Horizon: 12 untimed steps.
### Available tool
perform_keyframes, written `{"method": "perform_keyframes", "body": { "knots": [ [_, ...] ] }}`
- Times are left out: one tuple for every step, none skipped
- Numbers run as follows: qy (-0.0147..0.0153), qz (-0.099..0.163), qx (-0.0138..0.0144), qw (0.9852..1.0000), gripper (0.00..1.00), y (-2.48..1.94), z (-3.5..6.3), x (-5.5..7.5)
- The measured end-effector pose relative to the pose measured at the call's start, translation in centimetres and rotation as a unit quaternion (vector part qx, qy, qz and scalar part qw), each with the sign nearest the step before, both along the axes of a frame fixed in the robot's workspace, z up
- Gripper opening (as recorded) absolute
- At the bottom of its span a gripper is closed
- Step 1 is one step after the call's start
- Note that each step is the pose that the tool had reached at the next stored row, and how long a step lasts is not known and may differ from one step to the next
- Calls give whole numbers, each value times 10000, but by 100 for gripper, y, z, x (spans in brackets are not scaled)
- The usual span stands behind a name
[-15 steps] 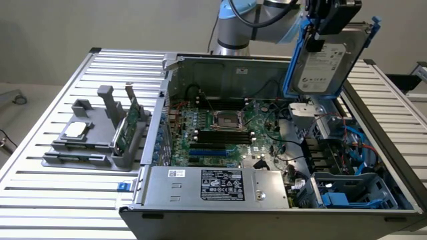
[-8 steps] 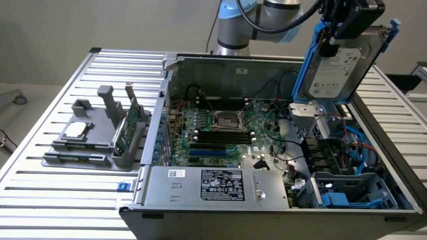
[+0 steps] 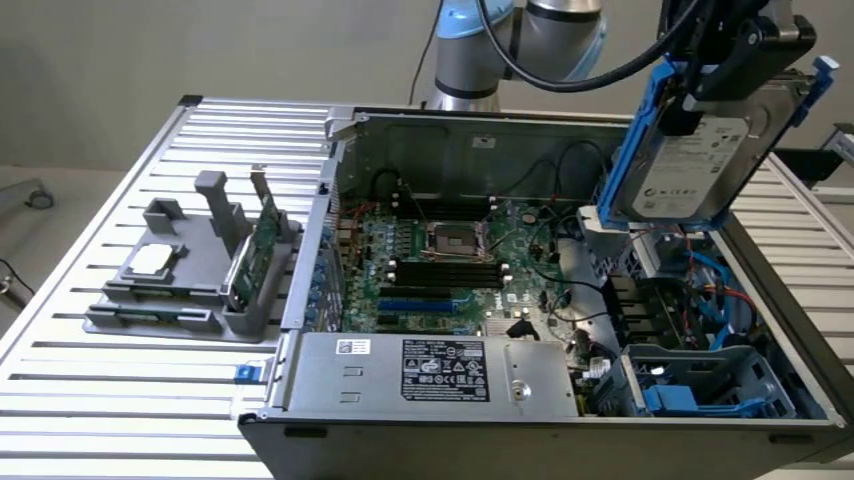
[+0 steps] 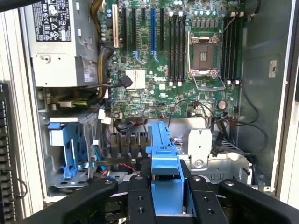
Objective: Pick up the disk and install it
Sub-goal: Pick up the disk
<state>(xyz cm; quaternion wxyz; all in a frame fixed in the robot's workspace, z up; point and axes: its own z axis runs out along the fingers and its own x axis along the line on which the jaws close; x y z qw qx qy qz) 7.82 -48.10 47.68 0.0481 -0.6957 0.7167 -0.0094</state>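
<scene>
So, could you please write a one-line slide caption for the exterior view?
Robot gripper holds the disk on edge above the open computer case, not yet installed.

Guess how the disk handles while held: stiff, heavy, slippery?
Likely rigid: the disk, a metal slab, shows no sag under the end effector. Probably heavy for its size. Its blue bracket looks like smooth plastic, so it might slip or flex slightly.

One disk [image 3: 687, 170], one open computer case [image 3: 454, 150], one power supply [image 3: 427, 372], one green circuit card [image 3: 254, 262], one silver chip [image 3: 151, 259], one grey holder [image 3: 160, 320].
</scene>
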Motion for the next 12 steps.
{"method": "perform_keyframes", "body": {
  "knots": [
    [6,0,0,10000,33,-39,1,4],
    [13,0,0,10000,33,-79,3,9],
    [21,0,0,10000,33,-121,4,15],
    [28,0,1,10000,33,-160,4,19],
    [36,0,0,10000,33,-198,8,24],
    [44,0,0,10000,33,-236,9,29],
    [52,0,0,10000,33,-273,12,34],
    [58,0,0,10000,33,-309,17,39],
    [63,0,1,10000,33,-345,20,45],
    [69,0,-1,10000,33,-380,27,50],
    [76,0,1,10000,33,-419,31,56],
    [83,0,0,10000,33,-453,38,62]
  ]
}}
